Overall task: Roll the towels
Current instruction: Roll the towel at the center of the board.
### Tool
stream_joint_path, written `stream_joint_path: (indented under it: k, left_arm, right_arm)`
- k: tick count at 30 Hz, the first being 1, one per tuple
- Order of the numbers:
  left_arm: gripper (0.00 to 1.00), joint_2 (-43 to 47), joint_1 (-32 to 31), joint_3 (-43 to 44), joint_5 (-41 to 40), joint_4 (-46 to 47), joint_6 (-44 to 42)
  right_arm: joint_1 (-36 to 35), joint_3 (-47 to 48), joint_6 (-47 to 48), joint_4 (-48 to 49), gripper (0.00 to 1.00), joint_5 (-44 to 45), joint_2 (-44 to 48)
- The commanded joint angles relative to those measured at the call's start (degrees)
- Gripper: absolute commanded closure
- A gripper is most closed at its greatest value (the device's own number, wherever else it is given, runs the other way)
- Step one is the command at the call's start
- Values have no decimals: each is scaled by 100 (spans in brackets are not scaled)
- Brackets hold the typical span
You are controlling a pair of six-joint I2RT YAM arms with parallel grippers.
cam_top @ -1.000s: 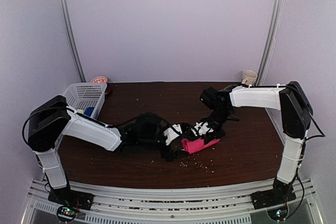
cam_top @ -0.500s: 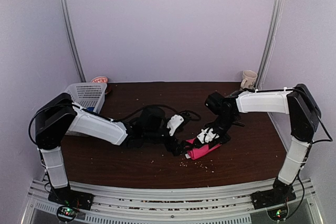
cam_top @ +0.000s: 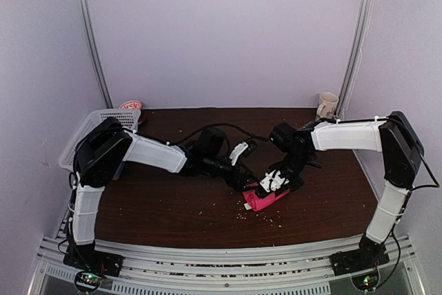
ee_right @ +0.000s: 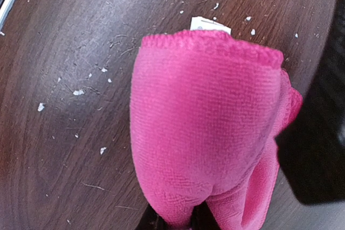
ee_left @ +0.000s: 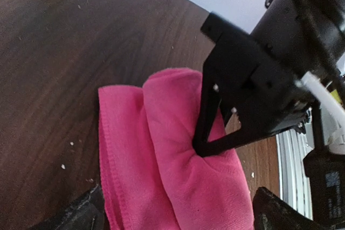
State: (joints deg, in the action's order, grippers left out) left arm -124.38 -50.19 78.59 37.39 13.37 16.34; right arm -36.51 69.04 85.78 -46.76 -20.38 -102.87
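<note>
A bright pink towel (cam_top: 266,200) lies in a loose roll on the brown table (cam_top: 173,205), right of centre. My right gripper (cam_top: 271,186) is shut on its upper end. In the right wrist view the pink towel (ee_right: 207,111) fills the middle, with its near end pinched in the right gripper (ee_right: 180,222). My left gripper (cam_top: 247,179) is open just left of the roll. In the left wrist view the left gripper (ee_left: 178,214) straddles the pink towel (ee_left: 178,187) with its fingertips (ee_left: 81,214) wide apart and clear of the cloth.
A white lattice basket (cam_top: 93,129) stands at the back left with a red and white object (cam_top: 130,105) behind it. A cream mug (cam_top: 328,103) sits at the back right. Pale crumbs (cam_top: 266,217) lie near the towel.
My left gripper has opened a little wider and drawn back to the left, its arm swinging toward the back. The right gripper keeps its hold on the towel.
</note>
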Motion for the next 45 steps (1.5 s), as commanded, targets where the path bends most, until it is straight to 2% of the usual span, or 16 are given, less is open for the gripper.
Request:
stream_joint_path:
  k: [1,10,19,28,35,39,45]
  left_arm:
    - [2,-363,167,434,872,-480,221]
    - [3,-999,186,1090,1616,-1232,203]
    - [6,-1280,185,1392,1998,-1252,484]
    - [9,-1472,144,1863,2053,-1506,616]
    - [12,-1572,84,2160,1877,-2029,400]
    - [15,-1615,15,2421,1553,-2582,50]
    - [15,-1580,-12,2462,1413,-2681,-64]
  right_arm:
    - [-15,-116,97,-70,87,318,16]
    - [-15,11,153,-69,86,443,-76]
    - [-31,165,179,-126,86,609,-203]
    - [-82,388,143,-312,85,750,-338]
    - [-85,489,66,-292,85,867,-401]
    - [-84,734,-16,-547,85,804,-566]
    - [-84,1208,-136,-1085,85,686,-890]
